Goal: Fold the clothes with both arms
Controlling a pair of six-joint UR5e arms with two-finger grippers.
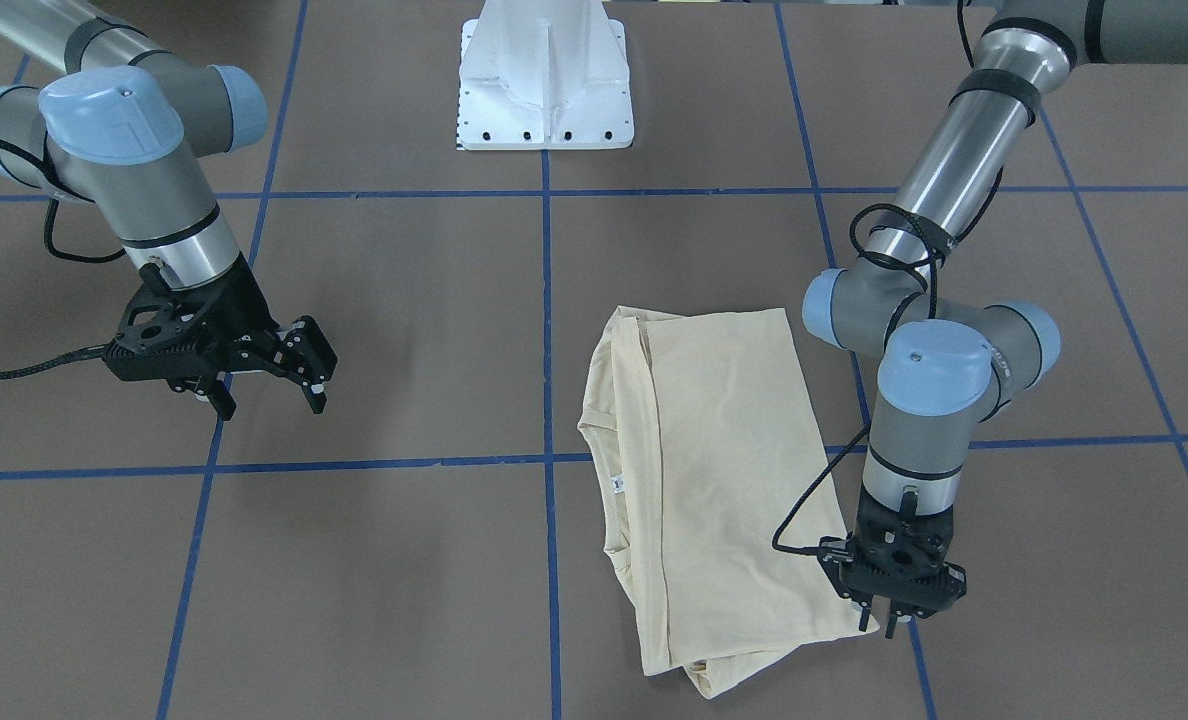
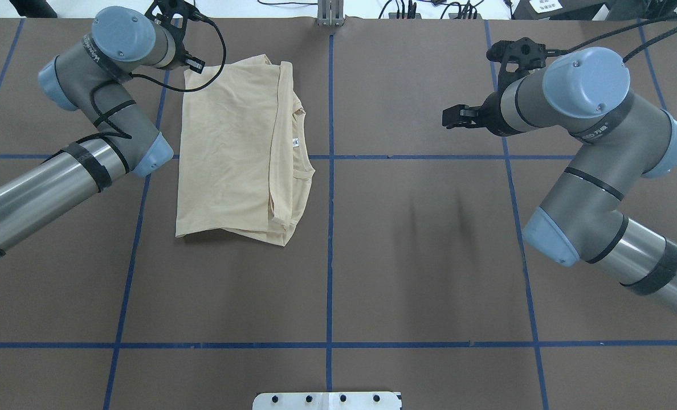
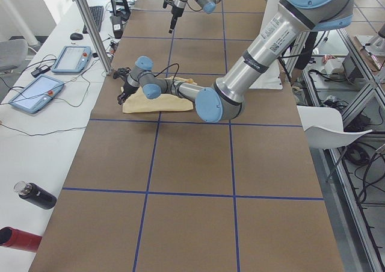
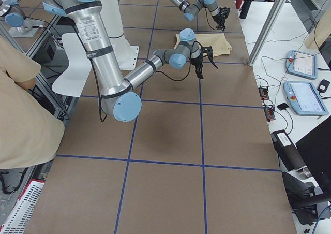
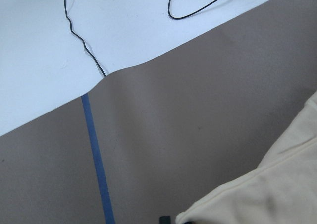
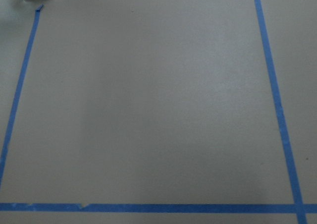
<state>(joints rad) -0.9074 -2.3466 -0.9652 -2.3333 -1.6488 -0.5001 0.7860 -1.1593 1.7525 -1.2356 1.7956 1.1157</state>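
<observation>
The pale yellow-cream T-shirt lies folded into a long rectangle on the brown table, plain side up, with its collar and small white neck tag along one long edge. My left gripper is down at the shirt's far corner, fingers nearly closed beside the fabric edge. That corner fills the lower right of the left wrist view. My right gripper hovers open over bare table, well away from the shirt. The right wrist view shows mostly table and tape.
The white pedestal base stands at the robot's side of the table. Blue tape lines divide the brown surface into squares. A white side bench with tablets, bottles and a metal post runs along the far edge. A person stands beside the table.
</observation>
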